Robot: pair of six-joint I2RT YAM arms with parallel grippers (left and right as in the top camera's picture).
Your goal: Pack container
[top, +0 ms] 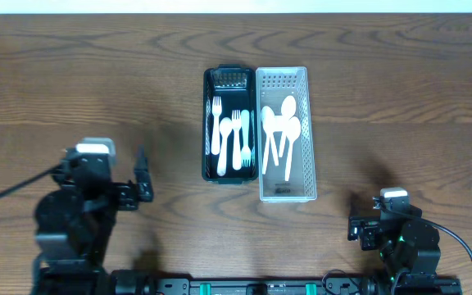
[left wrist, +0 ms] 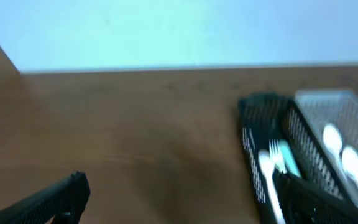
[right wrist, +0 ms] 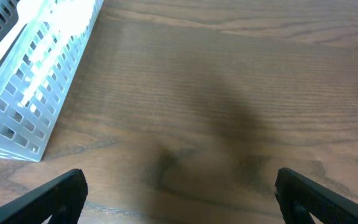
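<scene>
A black basket [top: 209,123] holds several white forks [top: 234,139]. Touching its right side, a white basket [top: 305,106] holds white spoons [top: 279,131]. Both stand at the table's middle. My left gripper [top: 142,176] is open and empty, left of the black basket and above the bare wood. The left wrist view shows its fingers [left wrist: 179,202] wide apart, with the black basket [left wrist: 253,143] and white basket [left wrist: 347,112] at the right. My right gripper [top: 365,225] is open and empty at the front right. The right wrist view shows its fingers [right wrist: 179,196] apart over bare wood, the white basket [right wrist: 30,87] at upper left.
The brown wooden table [top: 80,74] runs on around both baskets. The arm bases stand at the front edge, left [top: 68,238] and right [top: 412,254]. A pale wall [left wrist: 166,31] lies beyond the table's far edge.
</scene>
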